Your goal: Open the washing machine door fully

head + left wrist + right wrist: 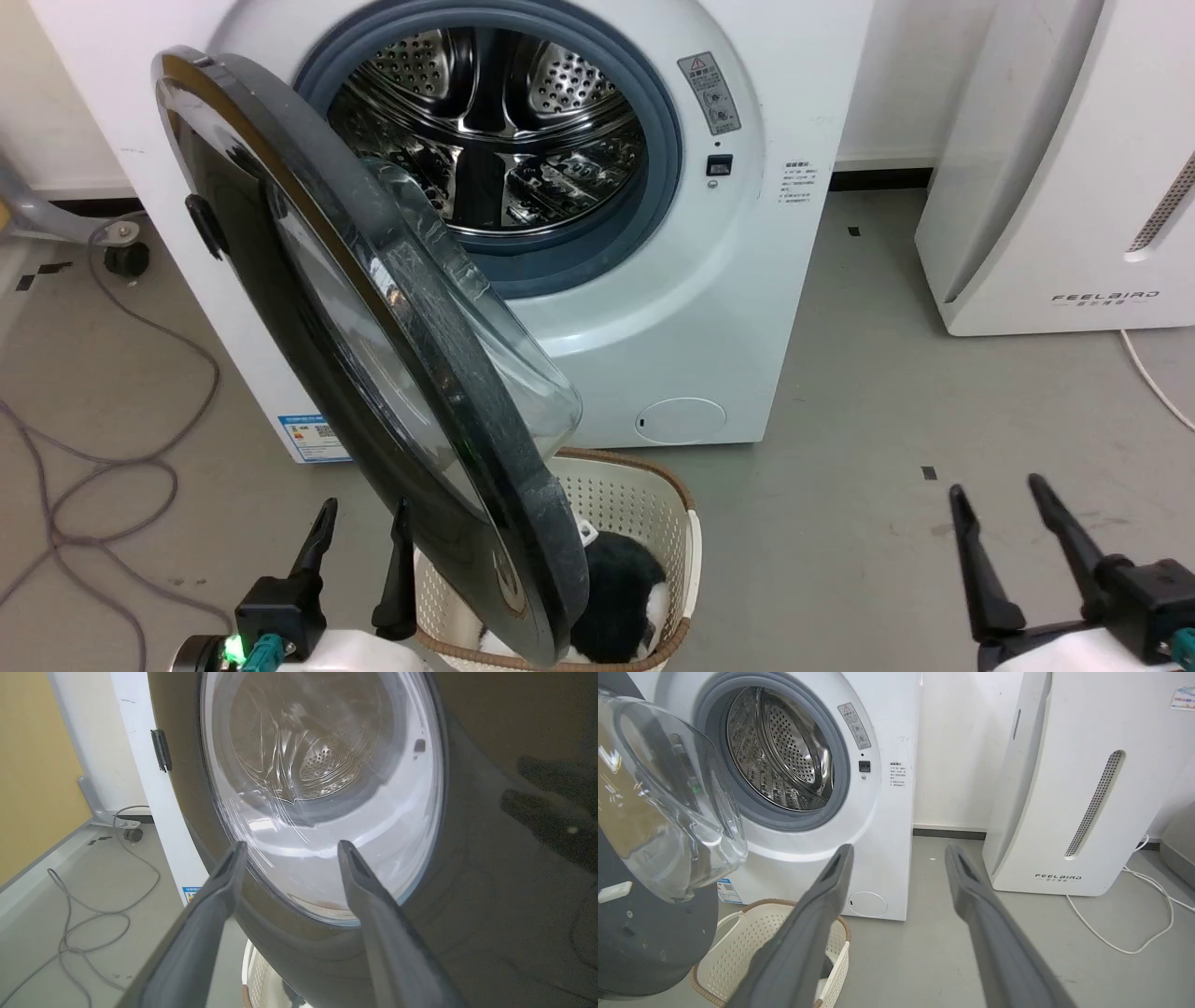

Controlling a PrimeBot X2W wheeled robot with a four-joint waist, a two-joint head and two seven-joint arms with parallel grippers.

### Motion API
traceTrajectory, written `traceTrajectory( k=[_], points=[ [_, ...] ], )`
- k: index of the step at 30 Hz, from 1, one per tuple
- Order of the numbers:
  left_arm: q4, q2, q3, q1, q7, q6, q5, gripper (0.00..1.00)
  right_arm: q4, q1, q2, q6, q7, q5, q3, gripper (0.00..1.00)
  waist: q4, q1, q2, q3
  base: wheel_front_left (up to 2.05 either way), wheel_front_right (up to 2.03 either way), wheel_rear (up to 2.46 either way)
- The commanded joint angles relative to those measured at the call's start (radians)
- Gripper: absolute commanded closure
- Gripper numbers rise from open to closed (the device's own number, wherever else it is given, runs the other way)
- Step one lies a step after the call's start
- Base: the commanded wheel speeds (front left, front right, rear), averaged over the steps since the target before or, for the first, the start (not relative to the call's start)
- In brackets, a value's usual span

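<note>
Black glossy door stands partly swung out from the washing machine, over a basket. Left gripper points up at its outer face. Right gripper sits near right; both spread wide, empty.

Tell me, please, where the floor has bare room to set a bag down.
Bare floor lies between the washing machine and the FEELBIRD appliance, ahead of the right pincer. Crowded: basket under the washing machine door, cables at left.
</note>
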Motion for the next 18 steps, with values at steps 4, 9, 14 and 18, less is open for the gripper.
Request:
traceTrajectory(
  k=[4, 9, 14, 18],
  points=[
    [0.002, 0.004, 0.002, 0.002, -0.005, -0.001, 0.011, 0.0, 0.007, 0.016, 0.004, 0.001, 0.007, -0.012, 0.018, 0.0, 0.002, 0.0, 0.0, 0.002, 0.0, 0.0, 0.0],
    [0.009, 0.004, 0.004, 0.004, -0.005, -0.001, 0.014, 1.0, 0.022, 0.011, 0.004, 0.001, 0.006, -0.016, 0.029, 0.0, 0.005, 0.0, 0.0, 0.002, 0.0, 0.0, 0.0],
    [0.011, 0.003, 0.003, 0.005, -0.005, -0.002, 0.016, 1.0, 0.029, 0.006, 0.004, 0.001, 0.004, -0.005, 0.028, 0.0, 0.007, 0.0, 0.0, 0.001, 0.0, 0.0, 0.0],
    [-0.014, 0.003, 0.003, 0.0, -0.005, 0.001, 0.016, 1.0, 0.034, 0.007, 0.004, 0.001, 0.004, 0.003, 0.024, 0.0, 0.01, 0.0, 0.0, 0.001, 0.0, 0.0, 0.0]
  ],
)
